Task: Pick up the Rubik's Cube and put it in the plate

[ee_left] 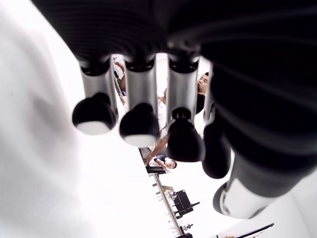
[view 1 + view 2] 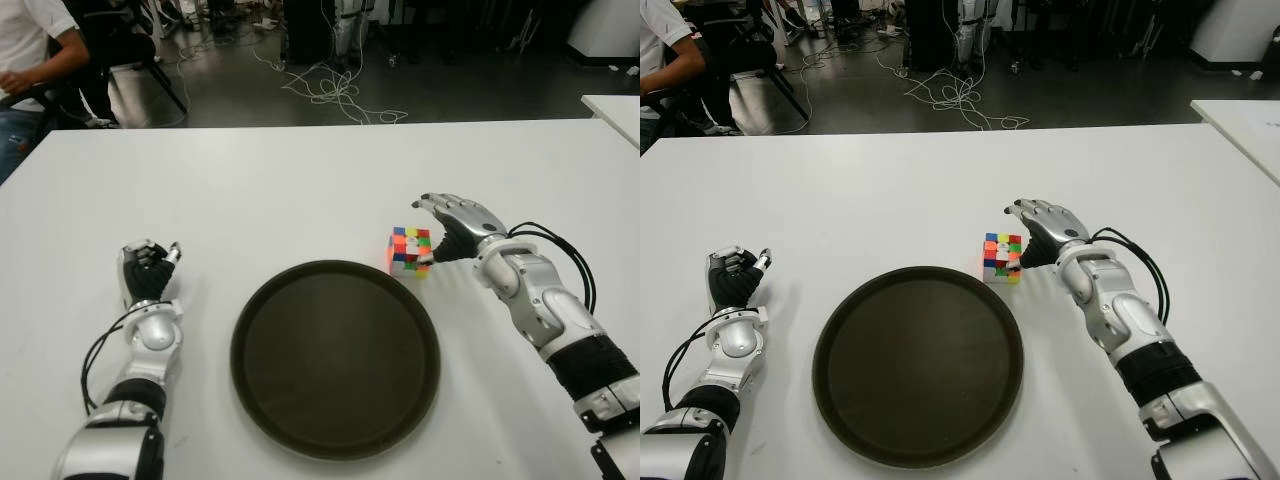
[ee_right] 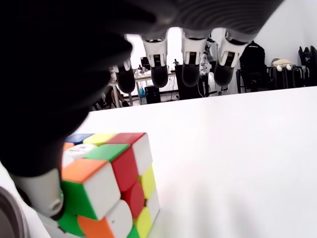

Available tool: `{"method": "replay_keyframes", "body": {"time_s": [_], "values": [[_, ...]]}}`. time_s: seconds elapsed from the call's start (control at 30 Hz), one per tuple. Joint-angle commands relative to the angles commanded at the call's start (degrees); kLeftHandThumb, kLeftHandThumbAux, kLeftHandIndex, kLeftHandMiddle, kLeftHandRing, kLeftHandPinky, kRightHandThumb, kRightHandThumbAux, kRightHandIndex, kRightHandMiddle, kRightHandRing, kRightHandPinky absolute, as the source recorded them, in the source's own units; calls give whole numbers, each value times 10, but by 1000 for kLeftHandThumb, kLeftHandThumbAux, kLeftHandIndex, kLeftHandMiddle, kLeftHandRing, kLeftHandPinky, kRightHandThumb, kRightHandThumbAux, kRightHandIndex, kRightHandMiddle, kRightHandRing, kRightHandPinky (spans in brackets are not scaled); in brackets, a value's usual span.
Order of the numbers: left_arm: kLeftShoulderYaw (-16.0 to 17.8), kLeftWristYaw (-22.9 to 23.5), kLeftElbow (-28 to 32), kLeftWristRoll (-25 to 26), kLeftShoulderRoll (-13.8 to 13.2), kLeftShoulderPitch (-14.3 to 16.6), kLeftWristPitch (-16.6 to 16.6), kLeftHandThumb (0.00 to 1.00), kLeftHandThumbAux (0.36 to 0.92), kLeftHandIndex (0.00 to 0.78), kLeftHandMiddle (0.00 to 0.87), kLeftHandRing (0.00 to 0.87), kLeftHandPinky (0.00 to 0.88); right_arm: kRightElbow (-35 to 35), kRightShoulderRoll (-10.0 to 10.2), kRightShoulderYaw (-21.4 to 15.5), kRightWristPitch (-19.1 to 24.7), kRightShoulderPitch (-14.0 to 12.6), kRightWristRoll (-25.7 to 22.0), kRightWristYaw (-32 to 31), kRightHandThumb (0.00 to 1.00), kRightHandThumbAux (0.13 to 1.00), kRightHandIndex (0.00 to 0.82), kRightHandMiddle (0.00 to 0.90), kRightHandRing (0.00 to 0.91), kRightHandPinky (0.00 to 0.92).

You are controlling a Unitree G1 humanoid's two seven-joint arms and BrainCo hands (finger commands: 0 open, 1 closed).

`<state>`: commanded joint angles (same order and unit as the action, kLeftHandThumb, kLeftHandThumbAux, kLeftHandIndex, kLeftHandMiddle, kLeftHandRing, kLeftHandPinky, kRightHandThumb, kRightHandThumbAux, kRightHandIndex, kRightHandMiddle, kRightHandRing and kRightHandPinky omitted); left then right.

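A smooth white desk [image 2: 300,190] fills the near scene; beyond its far edge lies a dark floor strewn with loose pale cables [image 2: 335,90], and a seated person [image 2: 30,60] shows at the far left corner.

Near the middle of the desk sits a round plate [image 2: 335,357], dark and matte with a low raised rim, holding nothing. Just beyond its far right rim stands the Rubik's Cube [image 2: 410,251], a small block of glossy square tiles in orange, green, red, yellow and white, resting on the desk and not on the plate.

The right hand [image 2: 452,226], metallic grey with black jointed fingers and rounded dark tips, sits just to the right of the cube. Its fingers arch spread over and past the cube, and the thumb appears to press the cube's near side in the right wrist view; the fingers have not closed round it.

The left hand [image 2: 148,268] shows to the left of the plate, its fingers curled in toward the palm and holding nothing.
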<state>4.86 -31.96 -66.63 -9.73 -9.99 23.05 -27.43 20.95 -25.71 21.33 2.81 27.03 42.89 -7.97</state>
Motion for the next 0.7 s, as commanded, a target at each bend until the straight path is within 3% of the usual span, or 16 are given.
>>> {"method": "replay_keyframes", "body": {"time_s": [0.17,0.4,0.7], "values": [[1,1,2,2,1,0,2,381,759,695,841,851,861,1,1,1,-2,3,-2,-1,98,679,0,0,18,121],[-1,2,3,0,0,0,5,369,763,696,844,854,857,3,3,5,-3,7,0,-5,79,684,0,0,1,61],[0,3,2,1,0,-1,-1,351,764,688,841,852,853,2,4,9,-4,8,2,-9,109,694,0,0,0,54]]}}
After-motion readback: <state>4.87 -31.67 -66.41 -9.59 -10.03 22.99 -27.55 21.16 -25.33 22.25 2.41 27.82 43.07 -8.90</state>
